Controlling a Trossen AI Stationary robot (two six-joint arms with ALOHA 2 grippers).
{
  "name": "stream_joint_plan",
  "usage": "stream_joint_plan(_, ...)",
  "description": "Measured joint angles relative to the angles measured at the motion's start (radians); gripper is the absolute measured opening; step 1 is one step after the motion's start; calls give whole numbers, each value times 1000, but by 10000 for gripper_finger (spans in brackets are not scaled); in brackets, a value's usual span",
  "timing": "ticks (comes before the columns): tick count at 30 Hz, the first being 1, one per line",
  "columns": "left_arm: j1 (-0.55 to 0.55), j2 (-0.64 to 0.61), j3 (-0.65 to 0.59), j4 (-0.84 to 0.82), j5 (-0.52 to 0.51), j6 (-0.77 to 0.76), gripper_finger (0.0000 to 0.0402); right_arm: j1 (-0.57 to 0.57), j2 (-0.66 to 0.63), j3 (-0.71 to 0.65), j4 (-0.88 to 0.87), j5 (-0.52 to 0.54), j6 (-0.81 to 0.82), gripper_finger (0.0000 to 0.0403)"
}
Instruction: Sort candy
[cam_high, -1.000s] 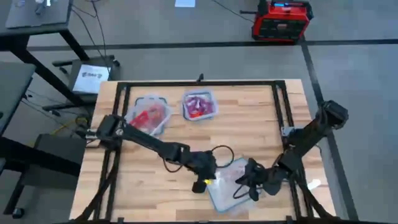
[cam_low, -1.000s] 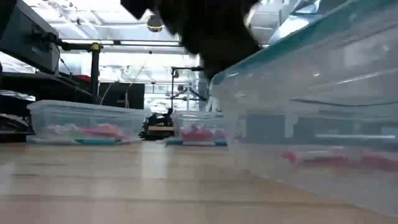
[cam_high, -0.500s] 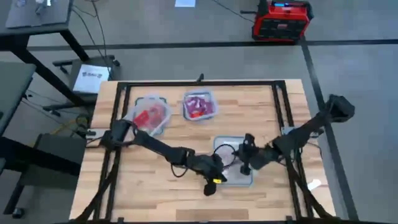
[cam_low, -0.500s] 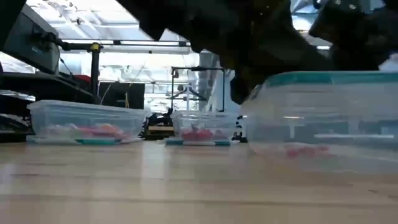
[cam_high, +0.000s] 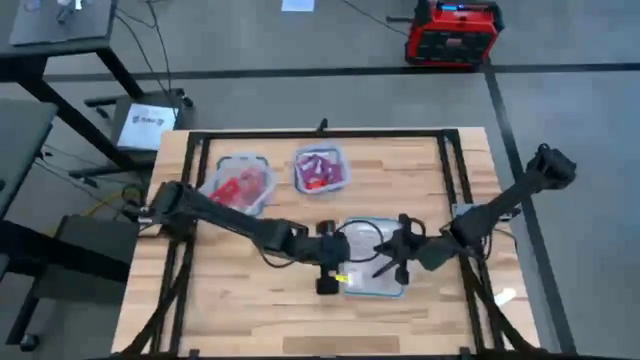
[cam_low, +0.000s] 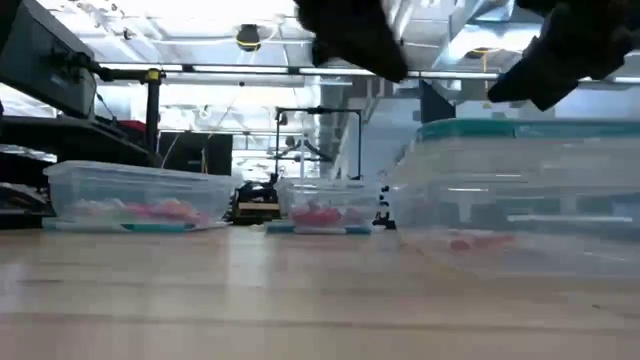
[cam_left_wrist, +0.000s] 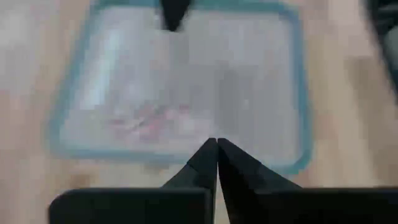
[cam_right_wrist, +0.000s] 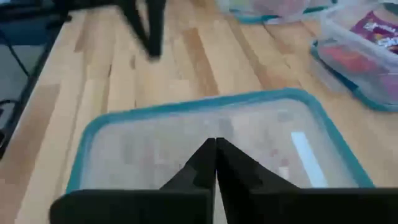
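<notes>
A clear tub with a bluish rim sits flat on its base at mid-table. A few pink candy pieces lie on its floor. My left gripper is shut and hovers over the tub's left rim, its fingertips touching nothing. My right gripper is also shut and hangs over the tub from the right, its tips above the rim. In the low view both grippers stand above the tub's rim.
Two more clear tubs stand at the far left, one with red candy and one with purple and red candy. Black rails frame the table top. Bare wood lies near the front edge.
The clear tub stood tilted and skewed near the table's front edge. It has moved toward the far edge and now lies flat and square at mid-table. Both grippers have since risen off it, staying shut; the left has also tipped.
</notes>
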Motion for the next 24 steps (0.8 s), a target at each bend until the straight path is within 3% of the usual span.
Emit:
stream_joint_plan(2,1,-16,-66,-1,-10,-1,0,-12,65,-14,100,-8,-8,0)
stream_joint_plan(5,3,-14,-203,136,3,-20,0,-31,180,-18,223,-10,-36,0)
stream_joint_plan(11,20,-16,-434,612,72,-46,0,-85,369,-16,438,-9,-86,0)
stream_joint_plan(15,34,-1,-478,707,82,-42,0,-102,442,-16,554,0,-144,0)
stream_joint_plan(24,59,60,-477,833,143,-31,0,-116,529,-13,630,-25,-135,0)
